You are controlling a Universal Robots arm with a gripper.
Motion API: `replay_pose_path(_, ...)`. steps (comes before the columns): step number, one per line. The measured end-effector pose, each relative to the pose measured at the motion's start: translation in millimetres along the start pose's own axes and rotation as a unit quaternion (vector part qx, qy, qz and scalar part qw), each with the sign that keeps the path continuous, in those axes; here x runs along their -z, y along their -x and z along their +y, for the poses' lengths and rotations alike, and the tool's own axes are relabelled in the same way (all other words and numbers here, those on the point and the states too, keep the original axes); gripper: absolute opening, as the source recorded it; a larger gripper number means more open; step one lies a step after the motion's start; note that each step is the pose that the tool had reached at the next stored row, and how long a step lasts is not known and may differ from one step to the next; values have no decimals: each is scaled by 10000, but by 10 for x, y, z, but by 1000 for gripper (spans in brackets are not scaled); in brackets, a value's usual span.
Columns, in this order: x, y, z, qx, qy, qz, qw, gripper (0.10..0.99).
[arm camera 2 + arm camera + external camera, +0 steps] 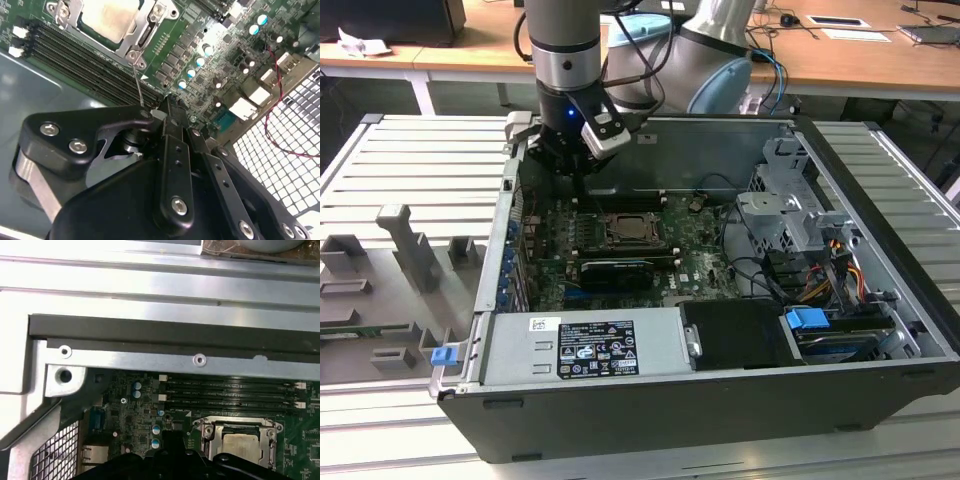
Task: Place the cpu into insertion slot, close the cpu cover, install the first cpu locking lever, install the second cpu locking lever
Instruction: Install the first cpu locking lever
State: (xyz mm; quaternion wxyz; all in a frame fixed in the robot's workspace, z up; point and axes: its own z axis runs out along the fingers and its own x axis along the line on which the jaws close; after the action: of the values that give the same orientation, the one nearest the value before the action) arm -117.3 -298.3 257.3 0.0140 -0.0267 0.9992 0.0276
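Cpu (107, 20) sits under shut cover (70, 17); gripper (159, 111) pinched together, seemingly on raised lever (137, 82) beside it.

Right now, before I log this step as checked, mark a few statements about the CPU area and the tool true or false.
1. The cpu lies on the motherboard, not in the tool. True.
2. The cpu cover stands raised upright. False: it lies flat, framing the cpu.
3. The tool hangs over the blue-tabbed drive bay. False: it hangs over the motherboard, to the exterior view's left of the cpu.
4. The computer case is open, with its inside exposed. True.
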Motion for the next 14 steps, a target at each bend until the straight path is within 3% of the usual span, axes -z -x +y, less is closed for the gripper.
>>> replay_pose_path(8,-7,94,4,0,-1,-1,10000,106)
replay_pose_path(14,-8,109,4,0,0,-1,10000,106)
